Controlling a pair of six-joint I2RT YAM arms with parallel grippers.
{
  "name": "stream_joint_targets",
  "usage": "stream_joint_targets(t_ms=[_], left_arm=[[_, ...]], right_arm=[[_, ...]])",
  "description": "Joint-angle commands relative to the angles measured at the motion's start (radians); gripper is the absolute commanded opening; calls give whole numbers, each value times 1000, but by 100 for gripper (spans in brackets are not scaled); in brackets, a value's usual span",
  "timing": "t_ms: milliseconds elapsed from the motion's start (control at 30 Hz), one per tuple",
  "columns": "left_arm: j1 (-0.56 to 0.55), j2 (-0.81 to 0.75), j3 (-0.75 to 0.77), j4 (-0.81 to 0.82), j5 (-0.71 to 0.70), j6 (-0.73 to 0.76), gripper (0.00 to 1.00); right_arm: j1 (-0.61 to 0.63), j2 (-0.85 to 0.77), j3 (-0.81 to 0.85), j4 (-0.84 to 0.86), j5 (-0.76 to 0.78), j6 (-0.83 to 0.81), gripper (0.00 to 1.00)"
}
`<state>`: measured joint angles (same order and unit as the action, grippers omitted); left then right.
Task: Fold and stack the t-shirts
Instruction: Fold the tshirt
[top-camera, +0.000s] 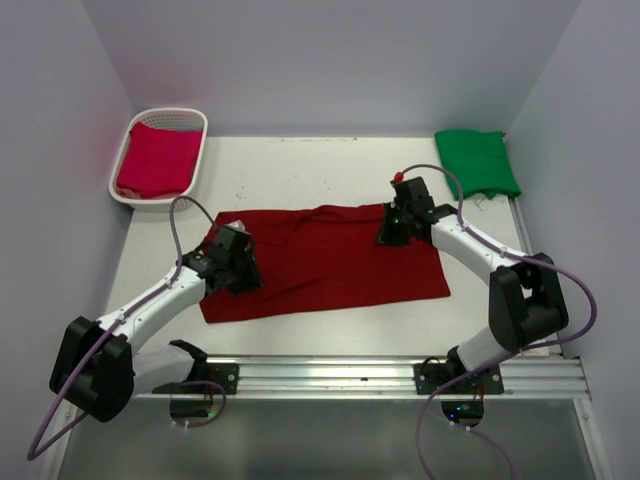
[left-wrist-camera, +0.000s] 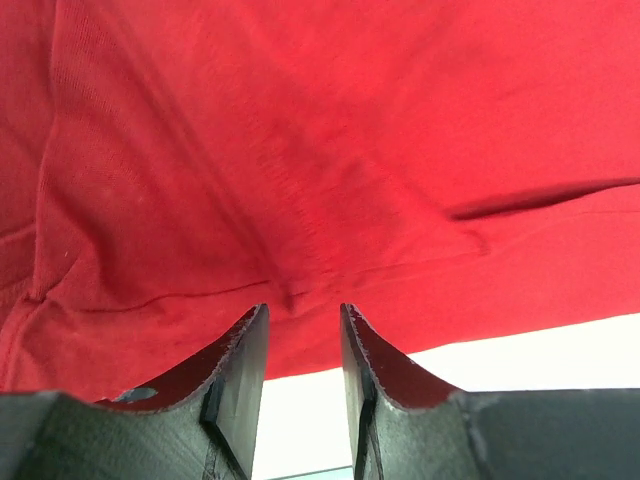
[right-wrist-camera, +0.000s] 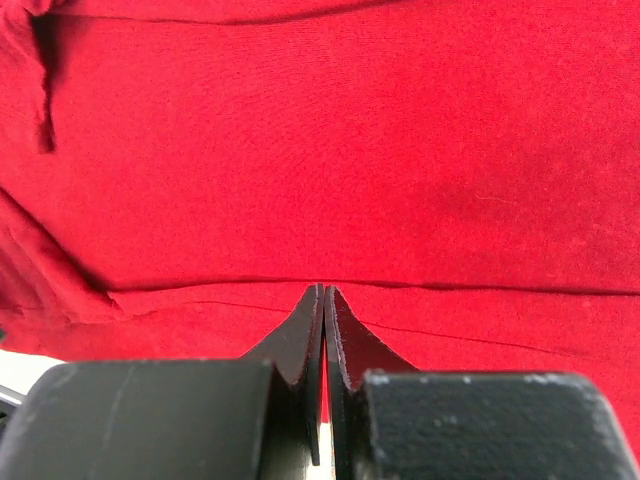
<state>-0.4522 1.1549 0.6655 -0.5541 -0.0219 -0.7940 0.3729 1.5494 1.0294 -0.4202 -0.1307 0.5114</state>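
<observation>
A white lattice basket (top-camera: 168, 113) sits in the far left corner of the table (top-camera: 300, 170). A pinkish crimson t-shirt (top-camera: 158, 160) lies folded inside it.

Nearer the front, the left gripper (top-camera: 240, 265) is low over the left end of the dark maroon t-shirt (top-camera: 330, 260). In the left wrist view its two fingers stand apart with a narrow gap. The tips sit just short of a hemmed edge of the maroon cloth (left-wrist-camera: 350, 150), and both the cloth and the pale table surface show between them. Nothing is caught in the left gripper (left-wrist-camera: 303, 312).

The maroon t-shirt is spread flat across the middle of the table, its long side running left to right. There are a few shallow folds and a raised crease near its far edge.

The right gripper (top-camera: 392, 232) is held above the far right part of that shirt, close to its far edge. In the right wrist view the right gripper (right-wrist-camera: 323, 290) has its fingers pressed together with no gap. The tips meet right at a fold line in the maroon fabric (right-wrist-camera: 350, 150). Whether a pinch of cloth is trapped between them cannot be told.

The bright green t-shirt (top-camera: 476, 160) lies folded in the far right corner of the table. It is apart from the maroon one.
</observation>
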Motion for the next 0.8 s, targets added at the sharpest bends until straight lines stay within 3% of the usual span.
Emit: stream_joint_targets(t_ms=[0,767], left_arm=[[-3,19,-35,29,13,-30,38],[-3,141,-44,145,11,-10,34]], right_arm=[[3,-6,3,24,0,-11,0],[1,-14,-22,21,40,-21,0]])
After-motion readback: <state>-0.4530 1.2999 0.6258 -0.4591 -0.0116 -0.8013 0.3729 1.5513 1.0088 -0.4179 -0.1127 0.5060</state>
